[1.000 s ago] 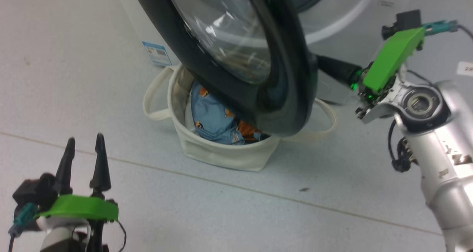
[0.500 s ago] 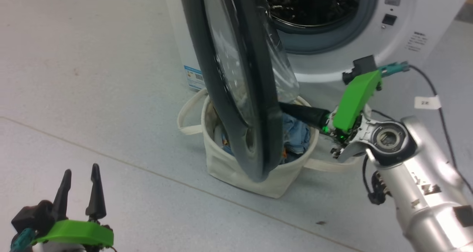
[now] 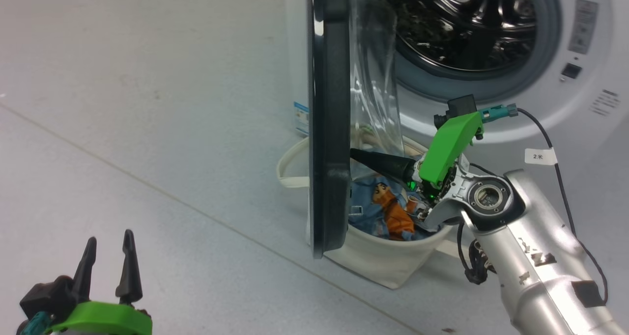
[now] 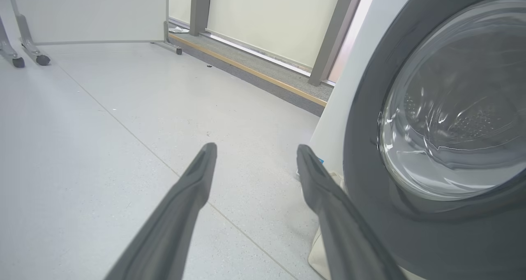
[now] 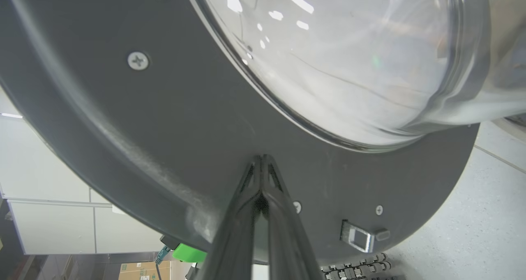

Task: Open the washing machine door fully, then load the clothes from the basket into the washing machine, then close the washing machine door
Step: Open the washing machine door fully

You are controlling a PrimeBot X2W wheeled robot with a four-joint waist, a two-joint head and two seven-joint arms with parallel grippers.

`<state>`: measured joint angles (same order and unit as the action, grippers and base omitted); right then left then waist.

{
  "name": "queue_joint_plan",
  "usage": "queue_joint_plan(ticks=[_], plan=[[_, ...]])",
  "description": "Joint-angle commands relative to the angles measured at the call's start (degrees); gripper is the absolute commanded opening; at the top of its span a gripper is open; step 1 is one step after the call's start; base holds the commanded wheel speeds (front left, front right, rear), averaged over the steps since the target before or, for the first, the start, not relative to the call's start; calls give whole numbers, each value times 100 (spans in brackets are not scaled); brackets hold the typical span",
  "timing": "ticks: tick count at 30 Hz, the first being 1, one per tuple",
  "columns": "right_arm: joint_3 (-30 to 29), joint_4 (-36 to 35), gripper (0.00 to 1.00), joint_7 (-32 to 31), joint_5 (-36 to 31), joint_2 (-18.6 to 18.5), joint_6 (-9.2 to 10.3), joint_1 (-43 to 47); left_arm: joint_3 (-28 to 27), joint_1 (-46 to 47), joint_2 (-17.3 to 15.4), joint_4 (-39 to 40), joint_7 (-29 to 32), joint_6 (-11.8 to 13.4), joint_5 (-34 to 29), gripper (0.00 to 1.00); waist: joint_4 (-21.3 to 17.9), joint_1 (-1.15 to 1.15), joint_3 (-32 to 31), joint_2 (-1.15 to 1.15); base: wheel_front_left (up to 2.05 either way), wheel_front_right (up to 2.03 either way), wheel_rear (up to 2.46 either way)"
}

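The washing machine door (image 3: pixel 327 104) stands edge-on in the head view, swung out from the white washing machine (image 3: pixel 530 124), whose steel drum (image 3: pixel 467 25) is exposed. My right gripper (image 3: pixel 355 153) is shut, and its tips press on the door's inner dark rim (image 5: pixel 185 148) just below the glass bowl (image 5: pixel 349 58). Under the door sits the cream basket (image 3: pixel 388 261), holding the blue clothes (image 3: pixel 388 212) with an orange figure print. My left gripper (image 3: pixel 109 239) hangs open at the lower left, holding nothing; its wrist view shows the door's outer face (image 4: pixel 361 148).
A blue sticker (image 3: pixel 300 119) marks the machine's side near the floor. A cable with a white tag (image 3: pixel 539 155) trails off my right wrist. In the left wrist view, a wheeled frame leg (image 4: pixel 28 46) stands far left and a baseboard strip (image 4: pixel 246 68) runs along the wall.
The camera has turned. The door has swung wider open, from slanted over the basket to edge-on, with my shut right gripper following against its inner side. The left gripper stays open.
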<state>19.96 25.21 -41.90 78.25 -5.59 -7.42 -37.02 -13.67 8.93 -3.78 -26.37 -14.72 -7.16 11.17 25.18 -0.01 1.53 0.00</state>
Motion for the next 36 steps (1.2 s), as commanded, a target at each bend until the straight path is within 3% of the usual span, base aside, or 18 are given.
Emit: queue_joint_plan(ticks=[1,16,36], plan=[[31,-139,0,90,40,169,-7,-87,-172,152,-119,126,-28,-33,-53,100,239,1,-19,0,0,0,0],[425,38,0,214,175,261,-7,-498,-516,54,-21,449,-28,-33,53,100,514,1,387,0,0,0,0],[756,-66,0,617,471,133,-7,-478,-639,80,69,569,-28,-33,21,100,516,1,421,0,0,0,0]])
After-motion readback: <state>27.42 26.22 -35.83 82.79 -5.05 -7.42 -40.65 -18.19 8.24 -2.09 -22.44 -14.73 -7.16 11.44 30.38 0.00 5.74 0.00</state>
